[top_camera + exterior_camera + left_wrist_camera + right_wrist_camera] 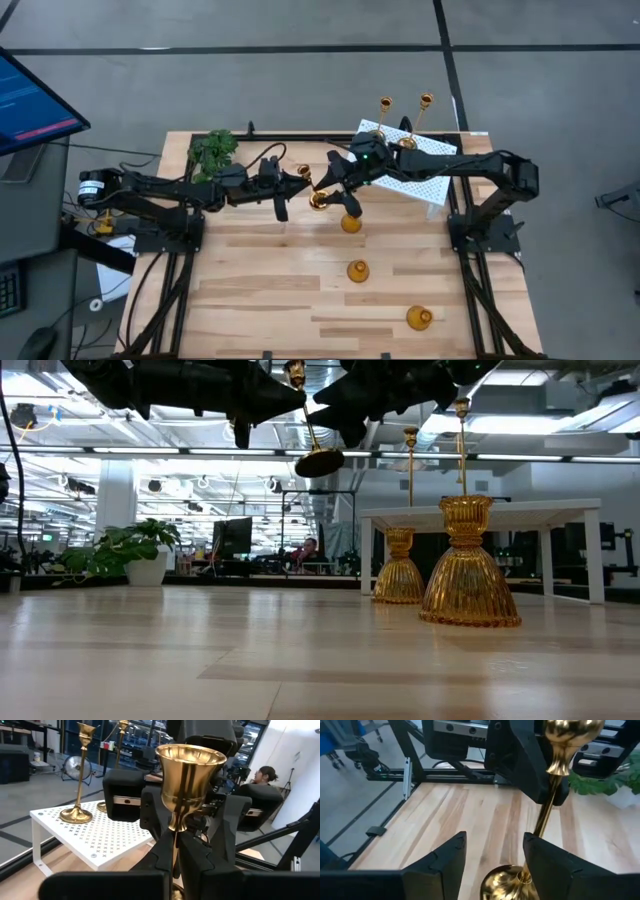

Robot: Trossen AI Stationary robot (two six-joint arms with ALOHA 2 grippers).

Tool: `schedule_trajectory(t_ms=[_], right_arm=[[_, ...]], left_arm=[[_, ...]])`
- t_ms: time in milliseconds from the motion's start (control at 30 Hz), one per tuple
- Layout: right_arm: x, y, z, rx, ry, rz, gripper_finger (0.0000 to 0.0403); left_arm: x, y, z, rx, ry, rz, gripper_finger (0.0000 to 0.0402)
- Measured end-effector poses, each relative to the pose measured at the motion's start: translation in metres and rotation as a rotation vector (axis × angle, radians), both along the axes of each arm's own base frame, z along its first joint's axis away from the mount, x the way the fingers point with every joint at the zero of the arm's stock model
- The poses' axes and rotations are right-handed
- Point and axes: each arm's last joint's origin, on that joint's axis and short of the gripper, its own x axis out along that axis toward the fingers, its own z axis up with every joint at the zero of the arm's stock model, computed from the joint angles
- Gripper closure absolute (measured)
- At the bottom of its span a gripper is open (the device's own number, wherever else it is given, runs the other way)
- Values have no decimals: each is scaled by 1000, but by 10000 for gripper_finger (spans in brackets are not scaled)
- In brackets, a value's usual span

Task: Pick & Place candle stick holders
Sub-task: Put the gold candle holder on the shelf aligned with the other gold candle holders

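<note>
A tall brass candle stick holder (311,187) hangs in the air over the far middle of the table, between my two grippers. My left gripper (297,181) comes from the left and is shut on it. My right gripper (492,855) is open; its fingers stand by the stick's stem, above the round base (510,882). I cannot tell whether they touch it. Two more tall sticks (385,105) (425,101) stand on the white perforated stand (425,170). Three squat amber holders (351,223) (357,270) (419,318) rest on their wide bases on the table. My left gripper pinches the stick's thin stem (175,862) between its two fingers, below the cup (190,770). The fingers come level from the table's left and lie across the stem. The stick is lifted clear and tilted, cup up, round base (320,461) hanging lowest.
A green leafy plant (213,150) stands at the table's far left. The white stand fills the far right corner. A monitor (30,105) is off the table's left. The table's near half holds only the amber holders.
</note>
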Motion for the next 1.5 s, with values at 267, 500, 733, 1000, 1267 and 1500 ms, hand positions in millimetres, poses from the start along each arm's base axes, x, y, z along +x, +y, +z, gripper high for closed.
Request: schedule_trajectory(t_ms=[267, 500, 733, 1000, 1267, 1500], right_arm=[[-6, 8, 2, 27, 52, 9, 214], [-22, 2, 19, -21, 52, -86, 232], [-18, 1, 25, -74, -27, -130, 224], [-5, 7, 8, 5, 22, -98, 194], [1, 5, 8, 8, -26, -95, 198], [2, 5, 10, -5, -55, -106, 228]], left_arm=[[0, -1, 0, 26, 2, -17, 389], [0, -1, 0, 28, 0, -15, 389], [0, -1, 2, 29, -13, -12, 389], [-1, -1, 3, 48, -27, -6, 389], [-1, -1, 4, 51, -39, -3, 389], [-1, -1, 4, 54, -38, -3, 389]])
